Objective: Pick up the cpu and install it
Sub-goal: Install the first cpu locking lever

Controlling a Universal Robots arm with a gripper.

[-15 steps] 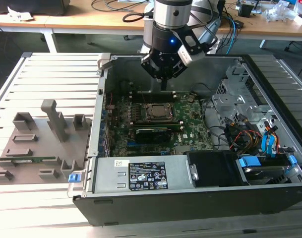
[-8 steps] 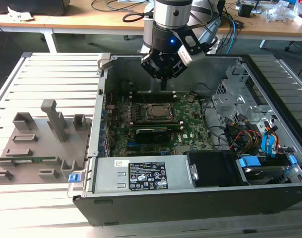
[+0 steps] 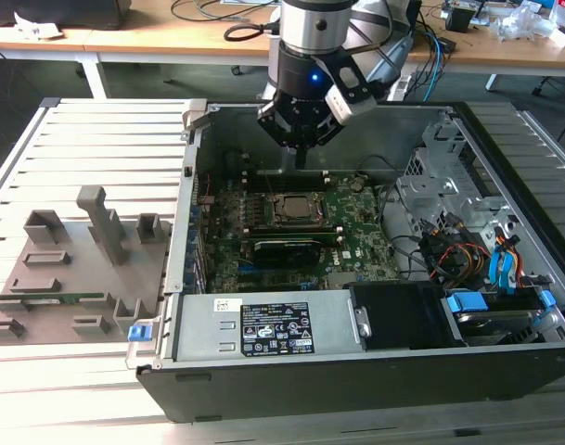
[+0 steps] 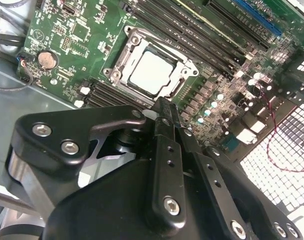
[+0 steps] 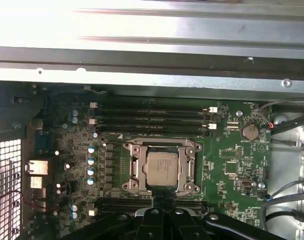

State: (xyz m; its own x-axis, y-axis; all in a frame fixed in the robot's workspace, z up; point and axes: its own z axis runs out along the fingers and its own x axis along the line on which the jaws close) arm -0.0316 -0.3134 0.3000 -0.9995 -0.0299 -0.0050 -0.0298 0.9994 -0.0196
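The cpu [image 5: 163,169] is a small silvery square lying flat inside the metal-framed socket [image 5: 134,170] on the green motherboard [image 5: 231,150]. It also shows in the exterior view as the cpu [image 3: 289,208] and in the second wrist view as the cpu [image 4: 151,72]. My gripper [image 3: 301,158] hangs above the board, over the far edge of the socket and apart from the chip. In the second wrist view its black fingers [image 4: 164,115] are pressed together with nothing between them, so the gripper [image 4: 163,104] is shut and empty.
The motherboard lies in an open computer case [image 3: 185,278] with raised metal walls. Dark memory slots [image 5: 152,120] run beside the socket. Drive bays and cables [image 3: 477,260] fill the exterior view's right. A grey fixture tray [image 3: 69,269] with a green memory stick [image 3: 55,298] lies outside on the exterior view's left.
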